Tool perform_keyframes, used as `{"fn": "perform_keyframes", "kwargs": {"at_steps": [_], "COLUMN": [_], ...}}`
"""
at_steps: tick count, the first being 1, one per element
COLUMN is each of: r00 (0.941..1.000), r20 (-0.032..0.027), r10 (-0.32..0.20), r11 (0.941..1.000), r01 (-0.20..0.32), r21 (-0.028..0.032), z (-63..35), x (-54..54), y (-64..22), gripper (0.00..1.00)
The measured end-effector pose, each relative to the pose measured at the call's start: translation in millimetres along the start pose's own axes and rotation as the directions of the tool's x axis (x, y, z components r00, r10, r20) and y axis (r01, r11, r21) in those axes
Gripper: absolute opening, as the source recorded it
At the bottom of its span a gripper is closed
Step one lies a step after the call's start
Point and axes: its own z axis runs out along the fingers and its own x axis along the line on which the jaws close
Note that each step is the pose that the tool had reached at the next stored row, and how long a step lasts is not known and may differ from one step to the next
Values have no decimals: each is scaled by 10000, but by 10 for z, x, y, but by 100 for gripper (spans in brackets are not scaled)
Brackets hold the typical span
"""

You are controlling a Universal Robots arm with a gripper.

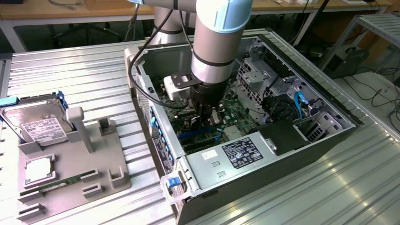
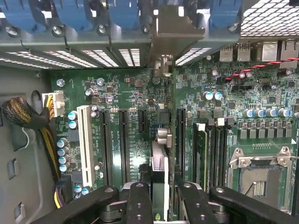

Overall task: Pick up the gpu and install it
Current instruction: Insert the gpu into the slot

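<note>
Two black fingers (image 2: pixel 140 200) of the gripper (image 2: pixel 159 198) clamp the thin green gpu card (image 2: pixel 159 163), edge-on in the wrist view, standing over the green motherboard (image 2: pixel 126 102) slots. From outside, the arm hides it inside the open black computer case (image 1: pixel 325 136). On the grey tray (image 1: pixel 93 178) sits a silver hard drive (image 1: pixel 40 124).
</note>
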Motion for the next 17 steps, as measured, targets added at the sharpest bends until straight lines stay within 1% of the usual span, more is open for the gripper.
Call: {"fn": "perform_keyframes", "kwargs": {"at_steps": [5,7,11,13,14,17], "r00": [10000,10000,10000,10000,10000,10000], "r20": [0,-2,-20,-9,-10,-10], "r10": [2,1,2,5,6,6], "r11": [10000,10000,9998,9997,9997,9997], "r01": [-2,-1,-2,-5,-6,-7], "r21": [-53,-83,-189,-241,-254,-257], "z": [15,30,79,98,98,99], "x": [0,1,4,3,3,3], "y": [1,1,4,6,6,6], "gripper": [27,27,27,27,27,27]}}
